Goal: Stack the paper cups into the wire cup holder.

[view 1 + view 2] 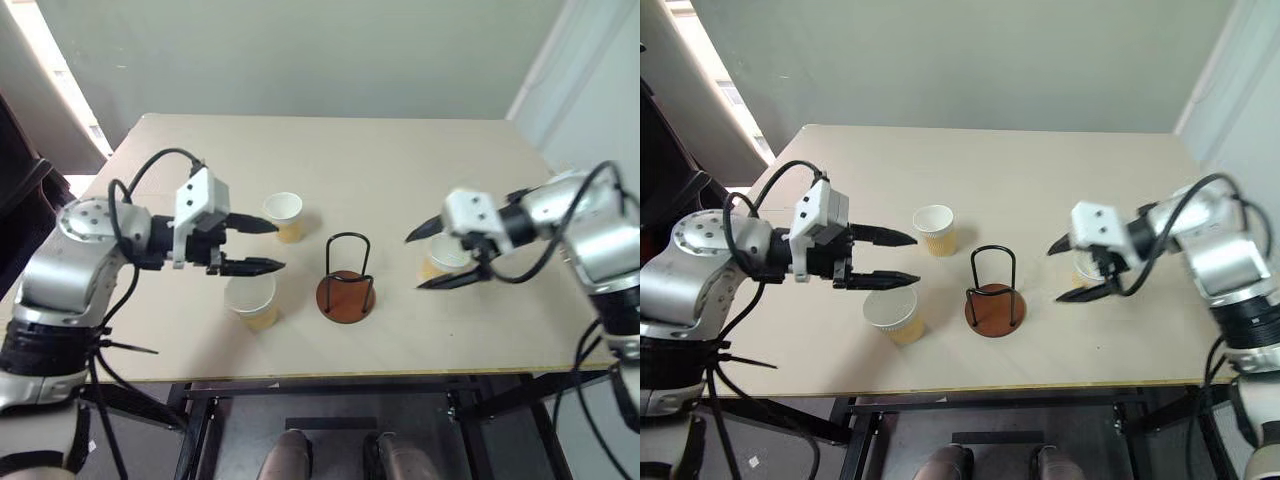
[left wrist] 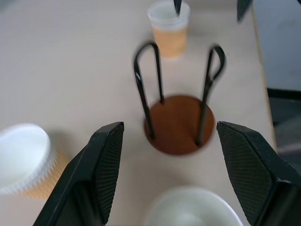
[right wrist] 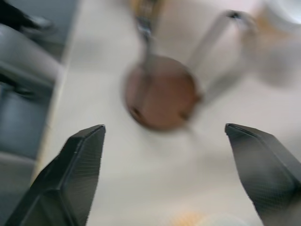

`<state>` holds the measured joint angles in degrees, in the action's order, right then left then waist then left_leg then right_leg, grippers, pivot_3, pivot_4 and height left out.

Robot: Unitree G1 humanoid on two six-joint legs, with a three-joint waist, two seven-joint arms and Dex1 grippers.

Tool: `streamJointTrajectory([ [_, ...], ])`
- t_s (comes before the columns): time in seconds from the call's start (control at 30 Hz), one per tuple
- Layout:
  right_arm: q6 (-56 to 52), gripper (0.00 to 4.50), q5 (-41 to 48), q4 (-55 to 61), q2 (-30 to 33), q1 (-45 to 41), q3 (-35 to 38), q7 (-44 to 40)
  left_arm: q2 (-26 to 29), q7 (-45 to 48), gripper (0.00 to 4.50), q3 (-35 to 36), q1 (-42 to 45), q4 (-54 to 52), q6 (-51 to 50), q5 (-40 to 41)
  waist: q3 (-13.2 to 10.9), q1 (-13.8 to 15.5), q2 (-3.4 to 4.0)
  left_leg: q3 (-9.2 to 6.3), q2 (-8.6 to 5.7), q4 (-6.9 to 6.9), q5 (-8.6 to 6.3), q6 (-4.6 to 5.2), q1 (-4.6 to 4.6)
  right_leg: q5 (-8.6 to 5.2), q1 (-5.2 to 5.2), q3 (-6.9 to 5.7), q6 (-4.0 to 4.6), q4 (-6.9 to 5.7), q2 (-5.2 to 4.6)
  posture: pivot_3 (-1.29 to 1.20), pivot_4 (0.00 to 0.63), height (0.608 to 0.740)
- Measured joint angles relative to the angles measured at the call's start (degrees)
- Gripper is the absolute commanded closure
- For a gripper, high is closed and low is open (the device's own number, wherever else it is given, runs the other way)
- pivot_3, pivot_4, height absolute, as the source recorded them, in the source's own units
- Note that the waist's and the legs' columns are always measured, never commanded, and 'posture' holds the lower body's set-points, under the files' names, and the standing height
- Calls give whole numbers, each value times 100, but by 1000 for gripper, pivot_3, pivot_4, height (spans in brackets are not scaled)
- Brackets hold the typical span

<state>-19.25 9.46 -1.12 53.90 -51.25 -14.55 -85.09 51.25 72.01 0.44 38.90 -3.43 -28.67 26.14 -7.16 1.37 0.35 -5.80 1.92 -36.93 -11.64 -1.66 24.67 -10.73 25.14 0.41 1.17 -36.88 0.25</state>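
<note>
The wire cup holder stands empty on its reddish-brown disc at the table's middle front. Three paper cups stand upright on the table. One cup is back-left of the holder, just beyond my left gripper, which is open and empty and points toward the holder. A second cup stands below that gripper near the front edge. The third cup is right of the holder, partly hidden by my right gripper, whose fingers are spread wide above it and hold nothing. The left wrist view looks straight at the holder.
The beige table has bare room behind the holder. Its front edge runs close to the holder and the near cup. A grey wall stands behind the table, and a black frame shows under it.
</note>
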Motion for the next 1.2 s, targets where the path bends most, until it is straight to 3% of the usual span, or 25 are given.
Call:
streamJointTrajectory([
  [0.17, 449, 280, -642, -615, 263, 96, -94, 74, -130, -31, 1101, -188, 171, 139, 125, -157, 2, -40, -3, 4, 0, 1, -5, 5, -12, 27, -9, 6, -55, 2, 0, 0, 150, 740],
  [0.47, 1173, 280, -1470, -2016, -434, -26, -500, 513, -68, 154, 1101, -369, 158, -23, 254, -182, -1, -64, 1, 3, 1, 10, -6, 9, -12, 30, -3, 7, -67, 3, 1, 0, 150, 740],
  [0.57, 1333, 865, -1568, -2241, -551, -73, -516, 518, 64, 157, 1101, -324, 56, -212, 303, -182, -1, -63, 2, 3, 1, 11, -10, 11, -11, 29, -3, 7, -66, 5, 0, 0, 150, 740],
  [0.9, 1669, 4367, -1805, -2568, -614, -97, -552, 440, 190, 137, 1101, -186, -199, -433, 369, -164, -1, -47, 2, 4, 1, 10, -11, 10, -12, 25, -3, 7, -60, 2, -1, 0, 150, 740],
  [1.07, 1439, 4446, -1426, -2385, -571, -226, -407, -67, 216, 134, 1101, -108, -200, -409, 367, -158, -6, -51, 11, 8, 1, 15, -11, 9, 0, 23, 12, 9, -58, 1, -1, 0, 150, 740],
  [1.2, 909, 4446, -589, -1720, -567, -1156, 227, -405, 392, 150, 1101, 48, -302, -292, 389, -164, -7, -85, 14, 9, 1, 36, -10, 7, 14, 17, 38, 10, -47, 0, 2, 0, 150, 740],
])
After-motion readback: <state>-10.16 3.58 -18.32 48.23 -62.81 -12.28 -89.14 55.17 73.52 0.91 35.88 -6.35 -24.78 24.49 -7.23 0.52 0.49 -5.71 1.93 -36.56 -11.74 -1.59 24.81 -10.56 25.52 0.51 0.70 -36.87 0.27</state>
